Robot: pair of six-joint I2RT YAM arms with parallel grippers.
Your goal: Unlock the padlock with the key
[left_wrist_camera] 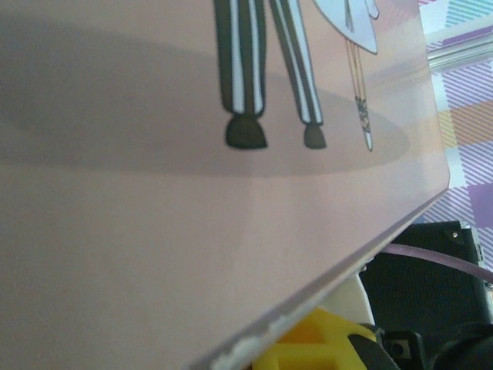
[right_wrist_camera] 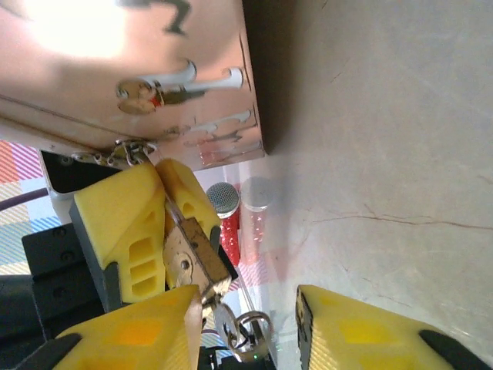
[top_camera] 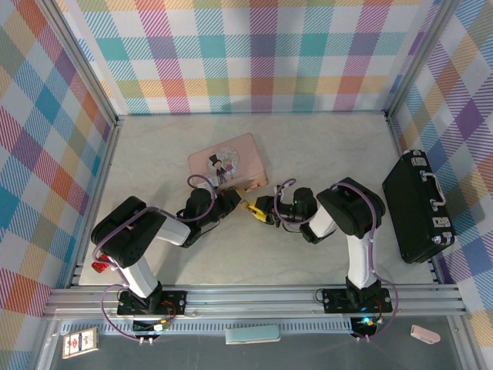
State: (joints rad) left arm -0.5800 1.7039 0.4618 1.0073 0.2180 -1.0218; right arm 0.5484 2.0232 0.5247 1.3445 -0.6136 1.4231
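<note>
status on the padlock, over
Left gripper shut on padlock. Right gripper open, key at padlock's end, between its jaws. Pink tin close alongside.

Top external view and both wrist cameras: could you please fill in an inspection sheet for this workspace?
Surface: pale marbled table with faint veins.
Job's things: brass padlock held near the tin's front; key with its ring sits at the padlock's end, seemingly inserted.
Clutter: pink tin behind the pincers; black case at the right edge.
Grippers: left pincer shut on the padlock; right pincer open, gripping nothing.
Cables: purple cables loop along both arms; no snag seen.
Surroundings: checked walls on three sides; metal rail along the near edge.
</note>
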